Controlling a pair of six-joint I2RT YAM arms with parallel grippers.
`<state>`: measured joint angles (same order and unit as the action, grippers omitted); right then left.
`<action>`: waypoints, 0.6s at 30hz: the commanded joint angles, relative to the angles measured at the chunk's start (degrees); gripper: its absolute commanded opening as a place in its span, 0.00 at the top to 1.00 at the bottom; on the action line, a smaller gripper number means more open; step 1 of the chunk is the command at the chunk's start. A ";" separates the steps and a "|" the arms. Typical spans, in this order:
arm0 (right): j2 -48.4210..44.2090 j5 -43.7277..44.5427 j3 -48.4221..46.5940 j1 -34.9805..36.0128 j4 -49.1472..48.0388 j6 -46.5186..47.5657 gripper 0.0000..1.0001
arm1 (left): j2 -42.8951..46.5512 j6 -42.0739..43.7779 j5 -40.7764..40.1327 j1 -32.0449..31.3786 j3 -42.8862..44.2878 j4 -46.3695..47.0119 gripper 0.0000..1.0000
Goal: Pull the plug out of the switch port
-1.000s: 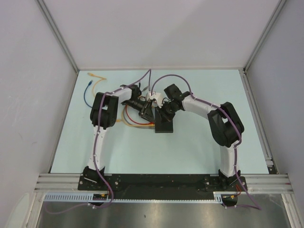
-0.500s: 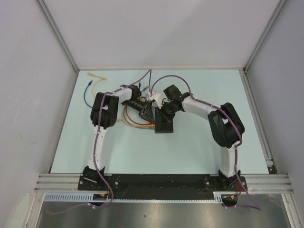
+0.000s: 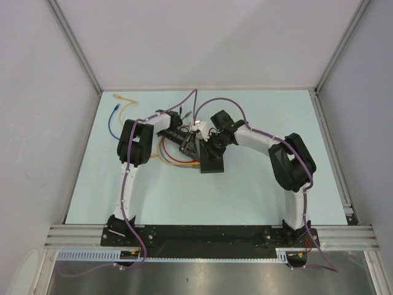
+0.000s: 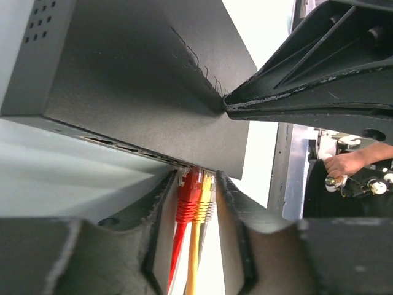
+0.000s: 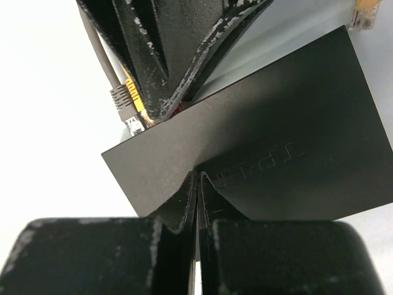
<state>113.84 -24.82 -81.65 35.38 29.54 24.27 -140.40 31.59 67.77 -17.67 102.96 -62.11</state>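
The switch (image 3: 212, 162) lies flat on the table (image 3: 258, 190), midway between the two arms. The right pincer (image 5: 196, 178) has its fingers together. Its tips press down on the top face of the switch, just beside the embossed lettering.

At the left long edge of the switch, the left pincer (image 4: 195, 208) is still open around the red plug (image 4: 187, 198) and the yellow plug (image 4: 204, 200). The two plugs sit side by side, and one finger stands on each outer side, not yet gripping. Both plugs are seated in their ports. A grey plug (image 5: 123, 98) sits just beside the yellow plug at the same edge.

Left of the switch, red and orange cables (image 3: 172, 157) loop on the table. Toward the far-left corner, a blue cable (image 3: 113, 120) and a yellow cable (image 3: 126, 101) lie loose, well apart from the switch.
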 commanded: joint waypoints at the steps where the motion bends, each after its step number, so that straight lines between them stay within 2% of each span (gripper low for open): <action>1: 0.24 1.09 1.67 0.92 2.72 0.60 1.00 | -0.93 4.35 -0.44 -0.79 0.75 -1.70 0.67; 9: 0.33 1.09 1.67 0.92 2.54 0.60 1.00 | -1.19 3.21 -0.71 -0.79 0.75 -0.91 0.77; 14: 0.50 1.18 1.67 0.92 2.45 0.51 1.00 | -1.81 0.14 -2.11 -0.87 2.06 0.06 1.00; 16: 0.50 1.18 1.67 1.01 2.37 0.51 1.00 | -2.95 0.04 -2.90 -0.79 4.26 -1.87 1.00; 17: 0.42 1.18 1.67 1.01 2.54 0.51 1.00 | -3.65 1.26 -3.17 -0.70 8.10 -3.62 1.00; 18: 0.42 1.26 1.58 1.01 2.54 0.51 1.00 | -6.53 2.58 -3.08 -0.61 11.09 -9.47 1.00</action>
<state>113.78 -24.82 -81.56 35.51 29.69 24.25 -141.84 31.51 66.76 -17.63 105.25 -64.31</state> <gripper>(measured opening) 0.009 0.035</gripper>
